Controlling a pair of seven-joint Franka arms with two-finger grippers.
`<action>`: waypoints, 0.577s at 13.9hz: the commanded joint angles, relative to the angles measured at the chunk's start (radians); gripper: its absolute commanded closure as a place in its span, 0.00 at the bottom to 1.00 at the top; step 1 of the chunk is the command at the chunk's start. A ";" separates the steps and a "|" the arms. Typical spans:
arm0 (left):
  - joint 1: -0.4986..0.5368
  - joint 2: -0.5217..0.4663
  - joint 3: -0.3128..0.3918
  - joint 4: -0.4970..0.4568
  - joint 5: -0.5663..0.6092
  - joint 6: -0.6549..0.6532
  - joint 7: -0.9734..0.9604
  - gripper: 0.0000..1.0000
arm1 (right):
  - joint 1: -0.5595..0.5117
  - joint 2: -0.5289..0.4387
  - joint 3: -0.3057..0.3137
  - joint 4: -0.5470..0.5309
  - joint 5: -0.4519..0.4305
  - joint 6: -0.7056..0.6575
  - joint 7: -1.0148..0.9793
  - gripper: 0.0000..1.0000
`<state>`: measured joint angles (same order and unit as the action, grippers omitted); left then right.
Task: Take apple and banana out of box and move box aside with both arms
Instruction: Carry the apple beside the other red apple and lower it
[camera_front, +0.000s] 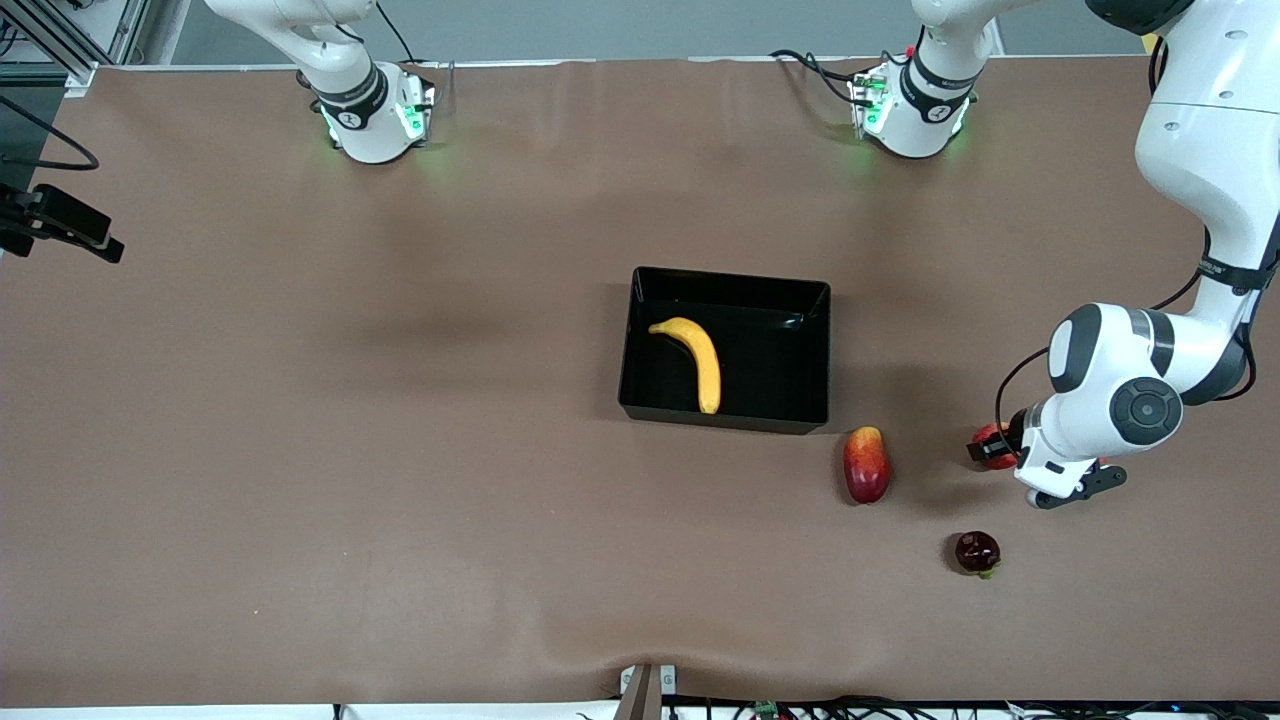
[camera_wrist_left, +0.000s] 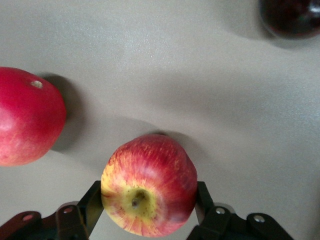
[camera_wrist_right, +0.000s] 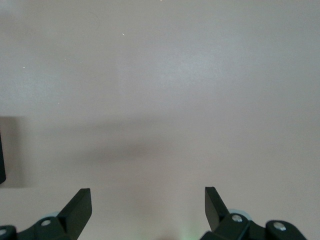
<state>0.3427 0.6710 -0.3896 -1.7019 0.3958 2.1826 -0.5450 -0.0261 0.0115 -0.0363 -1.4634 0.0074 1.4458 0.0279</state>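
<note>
The small red apple (camera_wrist_left: 150, 192) with yellowish patches sits between the fingers (camera_wrist_left: 91, 202) of my left gripper (camera_wrist_left: 149, 202), which is shut on it. In the front view the apple (camera_front: 988, 435) and left gripper (camera_front: 993, 450) are low over the table toward the left arm's end, beside the mango. The yellow banana (camera_front: 697, 360) lies inside the black box (camera_front: 785, 365) at the table's middle. My right gripper (camera_wrist_right: 148, 205) stands open over bare table with nothing between its fingers. It is at the left edge of the front view.
A red-yellow mango (camera_front: 866, 465) lies just nearer the front camera than the box's corner. A dark purple mangosteen (camera_front: 977, 552) lies nearer still. Both also show in the left wrist view: mango (camera_wrist_left: 25, 117), mangosteen (camera_wrist_left: 292, 17). The black gear (camera_front: 60, 225) at the right arm's end is my right gripper.
</note>
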 joint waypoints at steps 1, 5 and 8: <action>0.004 0.010 -0.006 0.019 0.024 0.006 -0.004 0.00 | 0.011 -0.001 -0.007 0.000 -0.001 0.004 0.004 0.00; 0.001 -0.071 -0.023 0.011 0.011 -0.077 -0.013 0.00 | 0.011 -0.001 -0.007 0.000 -0.001 0.005 0.004 0.00; 0.005 -0.172 -0.129 0.010 -0.050 -0.223 -0.033 0.00 | 0.012 0.004 -0.007 0.000 -0.001 0.005 0.004 0.00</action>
<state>0.3451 0.5951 -0.4591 -1.6663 0.3834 2.0455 -0.5538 -0.0261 0.0123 -0.0363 -1.4636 0.0076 1.4461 0.0279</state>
